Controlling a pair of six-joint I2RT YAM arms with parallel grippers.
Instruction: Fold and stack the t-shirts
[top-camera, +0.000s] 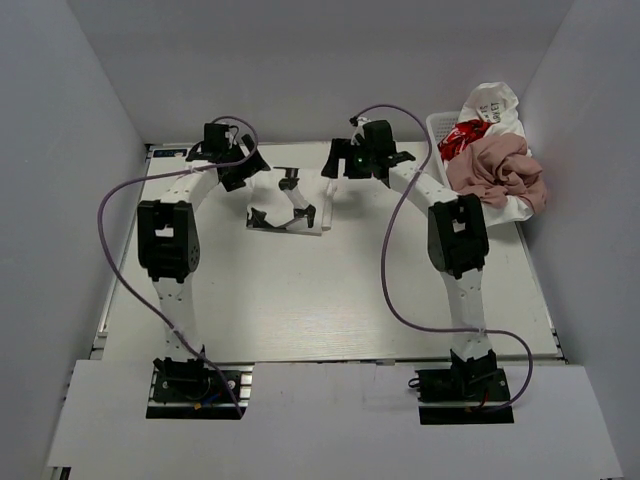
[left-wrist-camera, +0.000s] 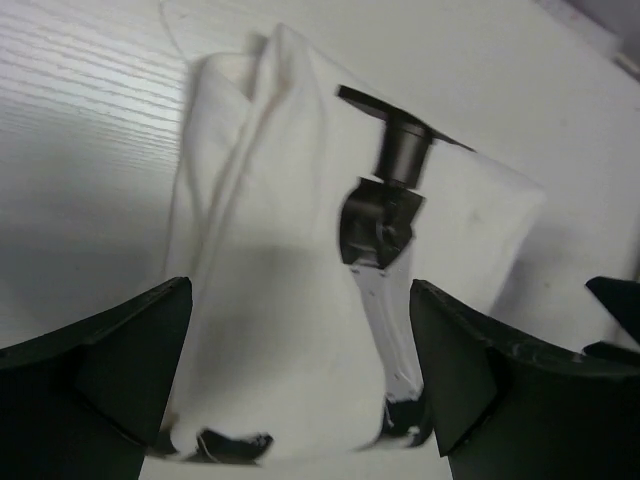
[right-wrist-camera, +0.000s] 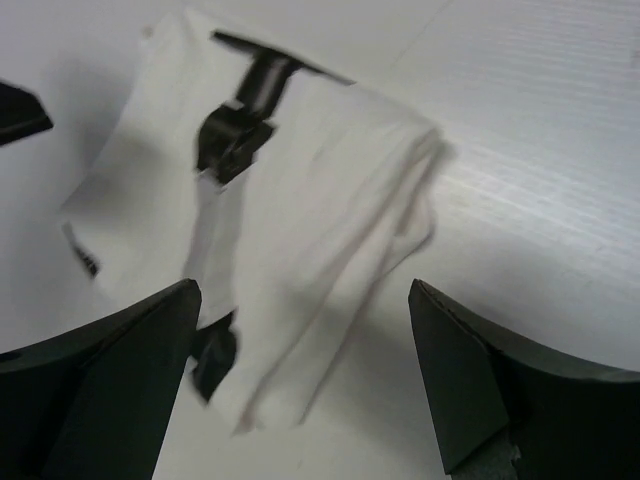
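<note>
**First tee folded, both claws open above it**

The left gripper stood with its jaws spread wide and nothing between them. It hung just above the folded white t-shirt. The right gripper was open in the same way and empty, over the same shirt from the other side. In both wrist views the cloth lay flat below the fingers, not pinched by them.

That shirt, white with black marks on its front, lay as a compact rectangle on the table, toward the far middle between the two arms. One long edge showed several layers, slightly uneven.

Well apart, at the far right corner, the white basket held the rest in a heap: the dusty pink tee, the one with red print and, on top at the back, the one with black lettering.

By my judgement, the fold on the first shirt was done and the stack had its base. The next move called for both grippers to go down to the folded white shirt. A tee from the basket would then need spreading flat on open table.
</note>
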